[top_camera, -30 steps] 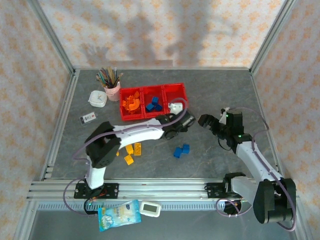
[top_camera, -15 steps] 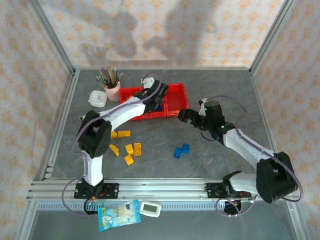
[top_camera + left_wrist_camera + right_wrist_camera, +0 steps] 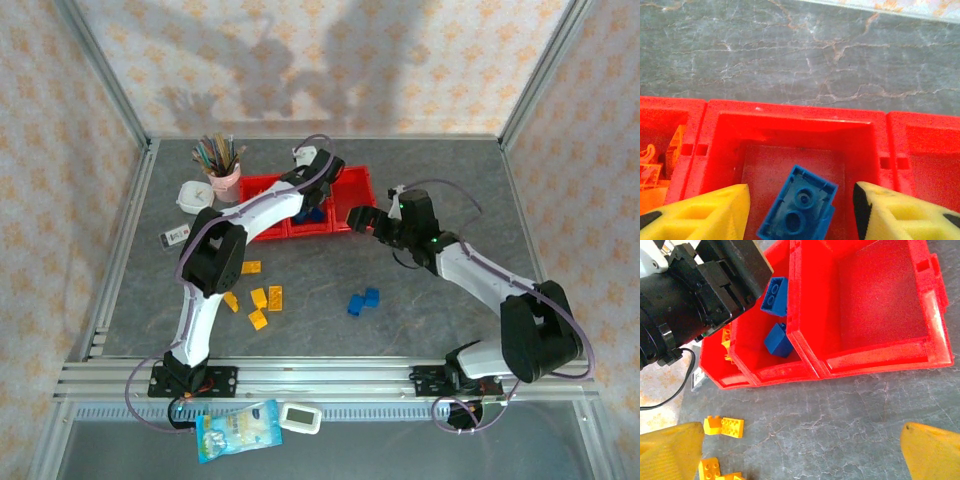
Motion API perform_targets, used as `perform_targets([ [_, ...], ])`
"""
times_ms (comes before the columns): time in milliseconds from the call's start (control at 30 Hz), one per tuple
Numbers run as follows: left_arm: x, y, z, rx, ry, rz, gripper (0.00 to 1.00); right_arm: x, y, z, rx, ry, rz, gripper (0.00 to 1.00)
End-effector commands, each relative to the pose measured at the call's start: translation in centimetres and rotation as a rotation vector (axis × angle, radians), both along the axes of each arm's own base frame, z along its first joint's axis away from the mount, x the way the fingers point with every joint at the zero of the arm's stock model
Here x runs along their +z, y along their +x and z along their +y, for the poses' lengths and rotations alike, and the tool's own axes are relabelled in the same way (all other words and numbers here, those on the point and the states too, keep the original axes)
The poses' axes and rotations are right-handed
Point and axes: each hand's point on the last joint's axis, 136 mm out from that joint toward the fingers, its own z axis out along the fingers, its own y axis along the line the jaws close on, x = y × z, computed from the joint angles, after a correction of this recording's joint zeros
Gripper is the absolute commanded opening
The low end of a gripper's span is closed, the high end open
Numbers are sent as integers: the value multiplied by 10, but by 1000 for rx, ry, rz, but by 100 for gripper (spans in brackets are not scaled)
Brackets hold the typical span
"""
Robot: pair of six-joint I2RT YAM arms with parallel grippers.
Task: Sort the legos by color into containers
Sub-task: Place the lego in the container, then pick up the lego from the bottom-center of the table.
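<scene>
Chiefly, hazards as I logged them.

- **One:** the left gripper (image 3: 800, 194) and right gripper (image 3: 801, 442) stood close together at the containers (image 3: 350, 185). A careless swing of either could have knocked wrist against wrist.
- **Two:** the left arm lay stretched across the row. Pulling back without lifting, I judged, might have hooked a rim and dragged all three bins.
- **Three:** a blue brick (image 3: 797, 212) sat tilted between the left jaws, touching neither. I could not tell whether it rested or was dropping.

**Pose, left:** extended far forward, jaws apart over the middle bin (image 3: 722, 130), which held a second blue brick (image 3: 779, 340).

**Pose, right:** reached leftward, jaws wide apart and empty, above bare table (image 3: 420, 310) just before the right bin (image 3: 880, 357).

**Outstanding:** yellow legos (image 3: 260, 297) and two blue legos (image 3: 364, 300) lay loose on the table.
</scene>
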Motion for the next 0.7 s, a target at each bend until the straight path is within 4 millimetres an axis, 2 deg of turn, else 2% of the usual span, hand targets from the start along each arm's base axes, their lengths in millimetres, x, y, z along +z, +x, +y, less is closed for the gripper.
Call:
perform_targets([
  [0, 21, 0, 10, 16, 12, -1, 61, 14, 6, 5, 17, -3, -48, 100],
  [100, 48, -8, 12, 14, -14, -30, 62, 5, 4, 1, 23, -50, -28, 100],
  [200, 70, -24, 13, -17, -59, -47, 65, -2, 1, -2, 35, -105, -4, 100],
  [267, 77, -38, 12, -38, -78, -51, 66, -5, -2, -4, 42, -130, 12, 100],
  [300, 92, -49, 13, -48, -96, -71, 67, -7, -4, -6, 40, -143, 21, 100],
  [400, 105, -80, 8, -90, -127, -86, 70, -13, -12, -13, 21, -184, 48, 100],
  [500, 111, -118, -2, -157, -145, -97, 76, -21, -21, -25, -19, -240, 96, 100],
  [667, 98, -176, -16, -256, -220, -78, 83, -31, -42, -41, -75, -314, 152, 100],
])
